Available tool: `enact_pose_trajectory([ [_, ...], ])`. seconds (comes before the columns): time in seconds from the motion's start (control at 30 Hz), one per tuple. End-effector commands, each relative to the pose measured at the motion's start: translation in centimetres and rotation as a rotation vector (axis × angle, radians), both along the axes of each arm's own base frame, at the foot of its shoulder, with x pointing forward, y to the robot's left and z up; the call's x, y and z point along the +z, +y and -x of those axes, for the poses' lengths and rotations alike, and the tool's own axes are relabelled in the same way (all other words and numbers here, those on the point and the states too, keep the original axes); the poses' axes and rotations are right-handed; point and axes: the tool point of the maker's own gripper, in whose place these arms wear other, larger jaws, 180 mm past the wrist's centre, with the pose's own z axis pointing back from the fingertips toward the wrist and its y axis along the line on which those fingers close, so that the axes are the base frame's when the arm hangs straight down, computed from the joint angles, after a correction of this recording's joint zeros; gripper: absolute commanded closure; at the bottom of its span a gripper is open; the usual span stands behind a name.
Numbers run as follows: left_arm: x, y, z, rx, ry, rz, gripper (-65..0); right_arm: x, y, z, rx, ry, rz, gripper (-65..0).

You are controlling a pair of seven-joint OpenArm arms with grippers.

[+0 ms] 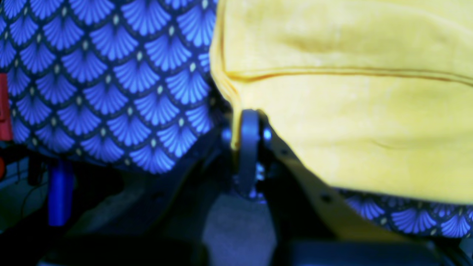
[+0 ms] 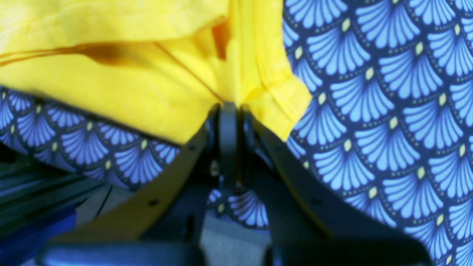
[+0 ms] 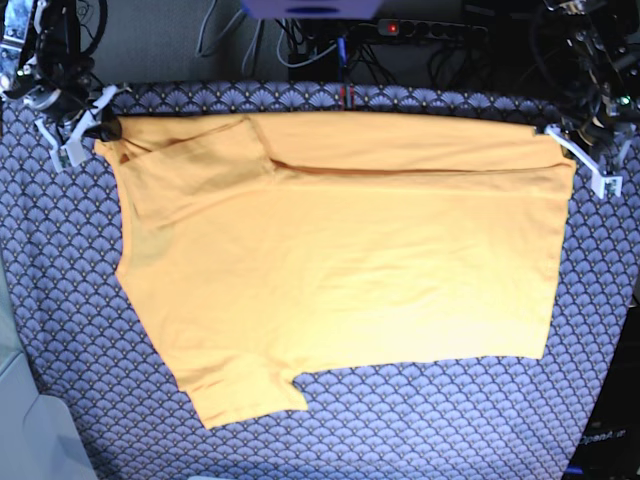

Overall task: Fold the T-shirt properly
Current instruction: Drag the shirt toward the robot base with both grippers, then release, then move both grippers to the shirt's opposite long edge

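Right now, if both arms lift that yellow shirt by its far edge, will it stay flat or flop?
Probably flop. The shirt already creases and doubles over along its far edge, so the cloth looks thin and limp. Where the left end effector and right end effector pinch it, it bunches. Its middle would likely sag and drag across the patterned cloth.

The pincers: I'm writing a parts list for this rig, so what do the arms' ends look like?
In the wrist views each pincer, left and right, has dark, nearly black fingers that taper to rounded tips, with small round holes along them. In the base view both ends look white, with tangled dark cables behind them. No markings are legible.
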Motion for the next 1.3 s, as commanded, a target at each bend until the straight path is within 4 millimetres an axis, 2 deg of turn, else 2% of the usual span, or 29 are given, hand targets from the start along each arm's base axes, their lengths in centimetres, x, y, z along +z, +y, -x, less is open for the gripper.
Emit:
enact_pose_trajectory([
  [0.0, 1.1, 0.9, -0.6, -0.006, -0.028, -0.033, 0.0, -1.6, -0.9, 2.7, 0.024, 0.130, 0.066, 0.0],
  [0.1, 1.0, 0.9, -0.5, -0.005, -0.026, -0.034, 0.0, -1.7, -0.9, 2.7, 0.021, 0.134, 0.065, -3.0],
  [0.2, 1.0, 0.8, -0.5, -0.006, -0.025, -0.032, -1.7, -1.7, -1.0, 2.6, 0.020, 0.132, 0.066, -12.0],
  [0.27, 1.0, 0.8, -0.6, -0.005, -0.027, -0.030, -9.7, -1.6, -1.1, 2.6, 0.021, 0.132, 0.068, -19.7],
  [0.33, 0.8, 0.5, -0.4, -0.004, -0.026, -0.019, -20.9, -1.6, -1.2, 2.5, 0.022, 0.127, 0.070, -26.9],
  [0.4, 0.7, 0.2, 0.0, -0.007, -0.028, -0.016, -31.7, -1.2, -1.7, 2.2, 0.007, 0.113, 0.077, -31.2],
  [0.53, 0.7, 0.2, -0.1, -0.010, -0.028, -0.015, -41.3, 0.0, -4.5, 1.9, -0.075, 0.081, 0.110, -32.2],
  [0.63, 0.8, -0.6, -0.4, -0.089, -0.030, -0.012, -42.2, 1.1, -6.1, 0.8, -0.118, 0.041, 0.129, -32.2],
  [0.73, 1.2, 0.3, 0.0, -0.082, -0.044, -0.020, -42.2, 2.6, -8.4, -0.3, -0.172, -0.007, 0.161, -32.2],
  [0.87, 3.2, 2.5, -1.2, -0.020, -0.122, -0.039, -42.2, 5.1, -11.0, -3.1, -0.195, -0.037, 0.217, -32.2],
  [1.03, 6.4, 3.8, -4.4, -0.004, -0.240, -0.064, -42.3, 9.7, -13.0, -8.6, -0.200, -0.120, 0.275, -32.2],
  [1.17, 9.2, 4.0, -8.2, -0.003, -0.342, -0.065, -42.4, 12.9, -12.0, -14.8, -0.147, -0.186, 0.315, -32.3],
  [1.27, 9.8, 2.2, -12.1, -0.056, -0.379, -0.016, -42.4, 13.2, -9.7, -19.7, -0.079, -0.189, 0.325, -32.3],
])
